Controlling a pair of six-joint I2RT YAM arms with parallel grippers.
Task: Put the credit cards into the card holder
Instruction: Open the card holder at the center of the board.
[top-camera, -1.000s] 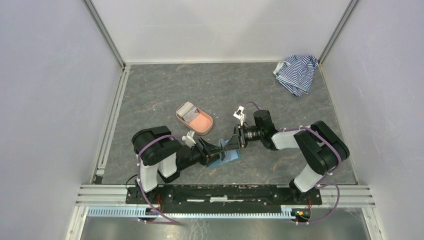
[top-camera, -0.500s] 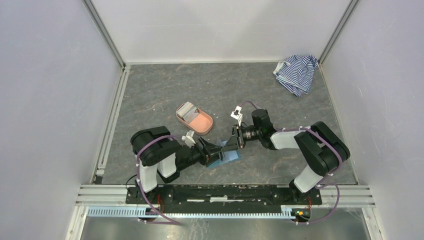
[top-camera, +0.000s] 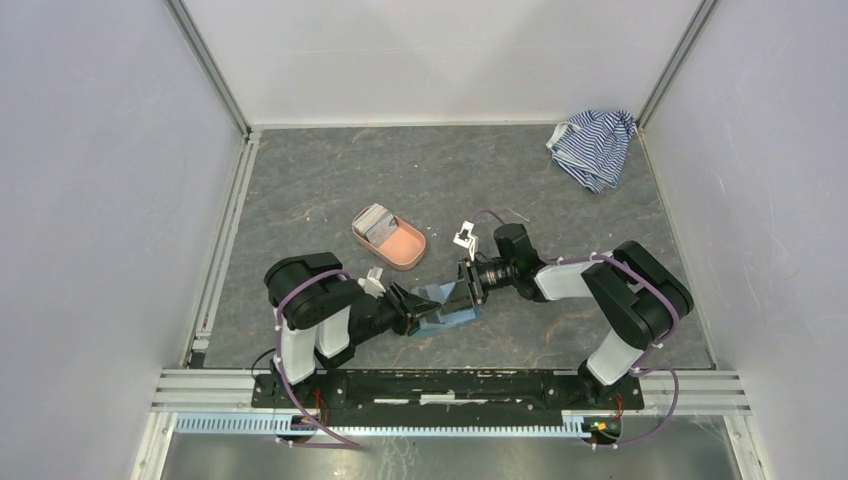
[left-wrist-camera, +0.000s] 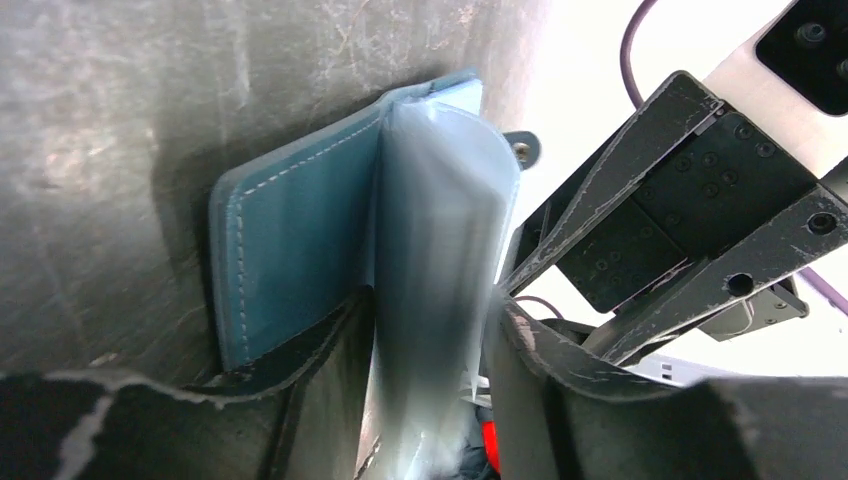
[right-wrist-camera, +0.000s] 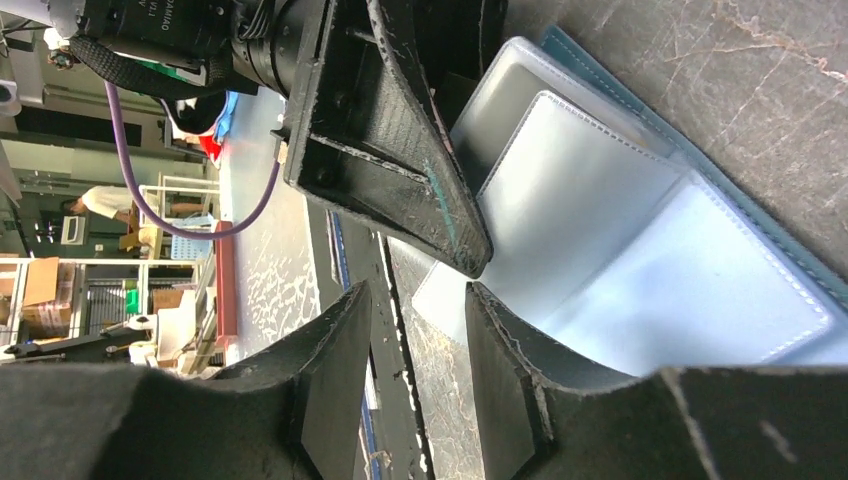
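- the holder (top-camera: 447, 312) lies open on the tabletop (top-camera: 330, 180), right at the near edge between the two arms, blue cover down.
- left hand (left-wrist-camera: 427, 320) is in from the left, with a clear leaf (left-wrist-camera: 440, 200) of the holder standing up between its fingers (left-wrist-camera: 320, 380). the shot is blurred there, so i cannot tell whether the leaf is pinched or only bracketed.
- right hand (right-wrist-camera: 418, 300) comes in from the other side, released. its fingers (right-wrist-camera: 330, 380) stand apart with bare tabletop showing in the gap, tips just at the corner of the clear pockets, and i see nothing clamped.
- the two hands are nose to nose over the holder, very close together.
- the cards (top-camera: 372, 222) sit in a small stack at the far end of the pink tray (top-camera: 405, 250), just beyond the holder. neither hand is near them.
- progress, as i read it: the holder is opened and its pockets are being spread, and that's all. no card is in a pocket that i can see.
- what's left is nearly everything: fetch each card from the tray, slide it into a pocket, then likely fold the holder shut.
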